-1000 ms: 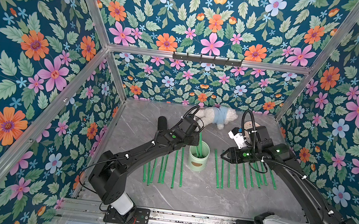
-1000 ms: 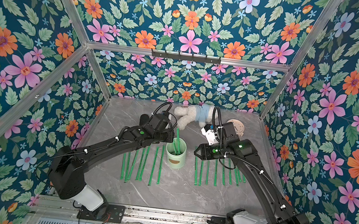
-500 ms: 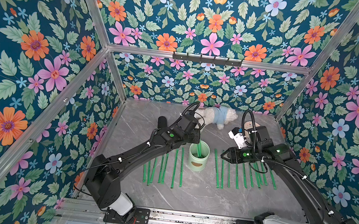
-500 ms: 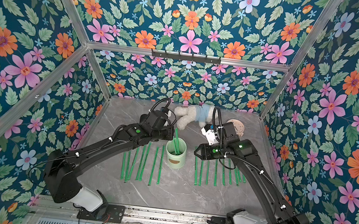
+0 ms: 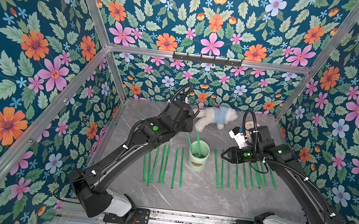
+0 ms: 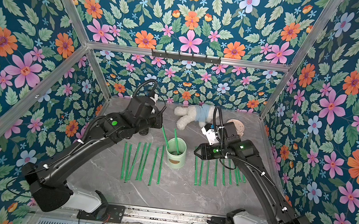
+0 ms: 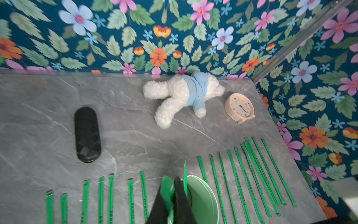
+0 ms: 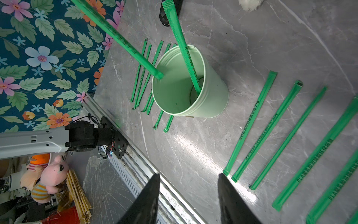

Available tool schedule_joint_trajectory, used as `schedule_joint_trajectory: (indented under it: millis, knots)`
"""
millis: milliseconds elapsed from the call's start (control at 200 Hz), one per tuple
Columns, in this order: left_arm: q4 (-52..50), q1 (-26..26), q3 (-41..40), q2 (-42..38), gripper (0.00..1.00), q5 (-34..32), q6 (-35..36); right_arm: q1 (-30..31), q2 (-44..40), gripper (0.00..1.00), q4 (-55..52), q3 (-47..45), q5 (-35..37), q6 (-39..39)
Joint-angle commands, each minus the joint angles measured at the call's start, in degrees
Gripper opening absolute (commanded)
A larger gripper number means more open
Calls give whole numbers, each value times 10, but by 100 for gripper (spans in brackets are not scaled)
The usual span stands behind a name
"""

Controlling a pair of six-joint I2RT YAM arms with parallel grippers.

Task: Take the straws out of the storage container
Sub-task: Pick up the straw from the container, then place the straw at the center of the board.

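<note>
Check the left claw (image 7: pixel 171 184): its jaws are pinched on one straw (image 8: pixel 120 39), whose lower end hangs at the rim of the cup (image 5: pixel 197 163). A second straw (image 8: pixel 187 58) leans inside the cup. The right claw (image 8: pixel 188 175) stands parted and grips nothing. The other straws lie flat on the table (image 5: pixel 186 197) in a left row (image 5: pixel 162 164) and a right row (image 5: pixel 237 175), with the cup upright between them.

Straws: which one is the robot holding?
The lifted straw, pinched in the left gripper, its lower end at the storage container's rim. A second straw stands inside it; the remaining straws lie flat on the table.
</note>
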Motion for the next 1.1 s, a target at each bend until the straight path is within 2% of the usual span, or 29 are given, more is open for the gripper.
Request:
schedule_joint_trajectory:
  millis: [0,235,315,390,560,760,1095]
  knots:
    - [-76,2,48,-9,10,-85,33,0,-3,50,7,4,-6,4]
    - [-141,16,115,-26,10,-155,65,0,-1,50,10,2,-10,5]
    - [-163,37,120,-18,11,-164,71,0,0,50,11,2,-12,4]
    - [-196,79,117,0,10,-149,69,0,1,50,10,3,-12,4]
    - [-237,161,60,48,9,-147,51,0,-1,50,9,0,-10,2]
    - [-299,229,19,142,9,-151,15,0,1,50,8,-1,-7,0]
    - [-254,286,-69,236,9,-121,23,0,-2,50,6,-3,2,-1]
